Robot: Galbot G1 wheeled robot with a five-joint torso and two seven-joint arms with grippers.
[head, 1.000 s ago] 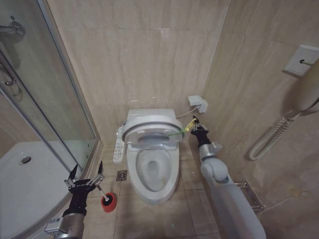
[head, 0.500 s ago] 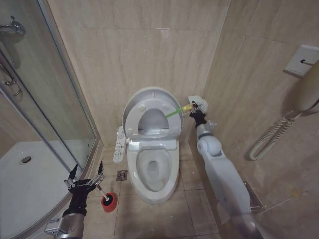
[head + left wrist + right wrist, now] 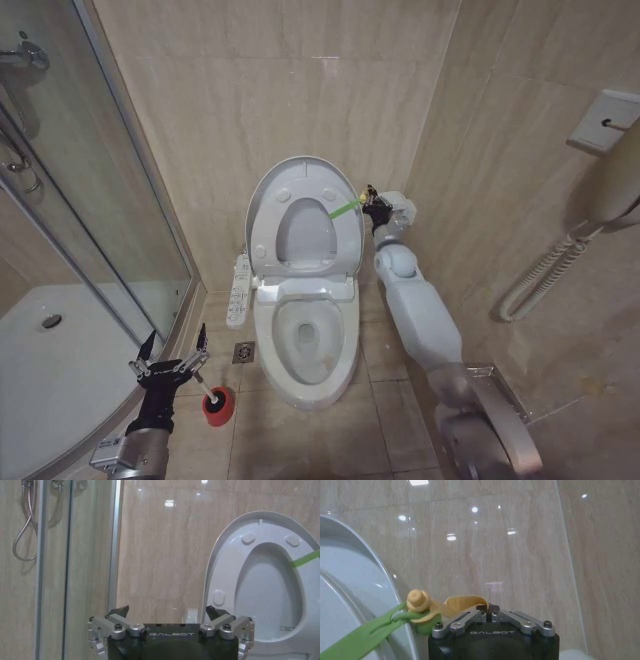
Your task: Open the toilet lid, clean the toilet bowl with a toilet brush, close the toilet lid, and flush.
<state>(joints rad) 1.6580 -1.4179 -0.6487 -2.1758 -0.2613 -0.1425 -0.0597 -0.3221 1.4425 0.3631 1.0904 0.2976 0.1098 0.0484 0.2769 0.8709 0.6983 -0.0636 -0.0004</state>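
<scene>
White glossy oval toilet lid (image 3: pixel 303 215) stands upright against the far wall, right gripper (image 3: pixel 369 204) clenched on its yellow-green band (image 3: pixel 344 209). Left gripper (image 3: pixel 170 362) hovers released, near left, above the white-handled toilet brush (image 3: pixel 205 390).

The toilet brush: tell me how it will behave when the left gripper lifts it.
The toilet brush has a thin white handle, so it is probably light but slim to pinch for the open left gripper. It stands tilted in a small red cup, which looks apt to tip or drag along if the bristles catch.
</scene>
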